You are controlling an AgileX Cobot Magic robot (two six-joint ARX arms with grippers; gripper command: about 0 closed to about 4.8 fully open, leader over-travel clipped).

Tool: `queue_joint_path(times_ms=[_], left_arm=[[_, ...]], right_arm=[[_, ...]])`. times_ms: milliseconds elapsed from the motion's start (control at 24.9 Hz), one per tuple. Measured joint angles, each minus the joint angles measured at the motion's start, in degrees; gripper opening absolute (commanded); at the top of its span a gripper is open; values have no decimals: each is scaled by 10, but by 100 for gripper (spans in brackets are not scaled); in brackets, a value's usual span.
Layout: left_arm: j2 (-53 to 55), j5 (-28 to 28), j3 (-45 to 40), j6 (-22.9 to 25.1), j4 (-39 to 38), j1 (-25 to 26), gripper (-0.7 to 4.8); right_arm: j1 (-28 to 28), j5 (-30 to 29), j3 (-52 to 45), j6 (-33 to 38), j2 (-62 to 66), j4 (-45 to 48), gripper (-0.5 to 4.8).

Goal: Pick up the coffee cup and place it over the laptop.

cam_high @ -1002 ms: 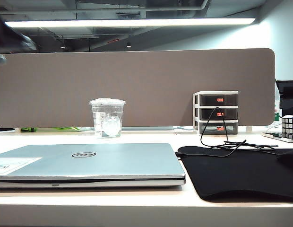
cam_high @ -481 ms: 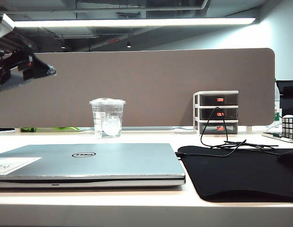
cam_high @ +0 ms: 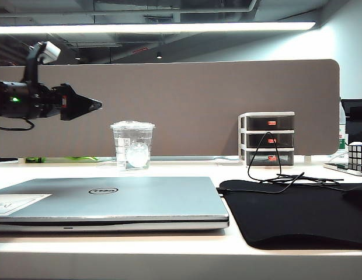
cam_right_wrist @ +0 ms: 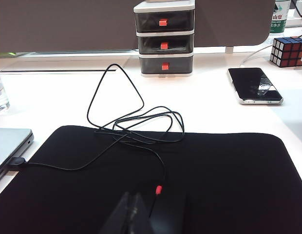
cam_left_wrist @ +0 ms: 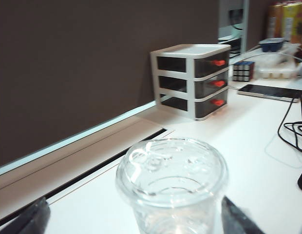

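Left arm: we see it reaching in level from the left edge of the exterior view, held well above the desk, its dark tip aimed toward the cup.
Left gripper (cam_high: 94, 105): it sits up and to the left of the cup's lid, apart from it. In the left wrist view its two fingertips (cam_left_wrist: 237, 218) stand wide apart, one on each side of the cup, holding nothing.
Coffee cup (cam_high: 132, 145): clear plastic with a flat lid and a round whitish logo, upright on the white desk (cam_high: 169, 169) behind the laptop, close to the brown partition (cam_high: 187, 105).
Laptop (cam_high: 111, 201): closed, silver-grey, Dell logo up, a white sticker at its near left corner, nothing on its lid.
Right gripper (cam_right_wrist: 143, 214): low over the black mat (cam_right_wrist: 214, 180), nearly level. We see its dark fingers close together with nothing between them.
Cable (cam_right_wrist: 126, 126): thin and black, looped across the mat and desk, ending in a red tip just ahead of the right gripper.
Drawer unit (cam_high: 267, 139): three small drawers with red handles, against the partition.
Phone (cam_right_wrist: 254, 86): flat on the desk beside a Rubik's cube (cam_right_wrist: 289, 51).
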Motion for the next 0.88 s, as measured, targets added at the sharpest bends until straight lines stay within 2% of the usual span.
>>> queue_joint_path(times_ms=[281, 481, 762, 882], left_arm=[[82, 39, 106, -1, -124, 3, 479], [150, 130, 155, 3, -132, 10, 479], [219, 207, 255, 1, -174, 8, 479], [238, 222, 294, 0, -200, 7, 479]], right_arm=[[0, 0, 0, 0, 0, 0, -6], [0, 0, 0, 0, 0, 0, -6], [0, 0, 0, 0, 0, 0, -6], [0, 0, 0, 0, 0, 0, -6]])
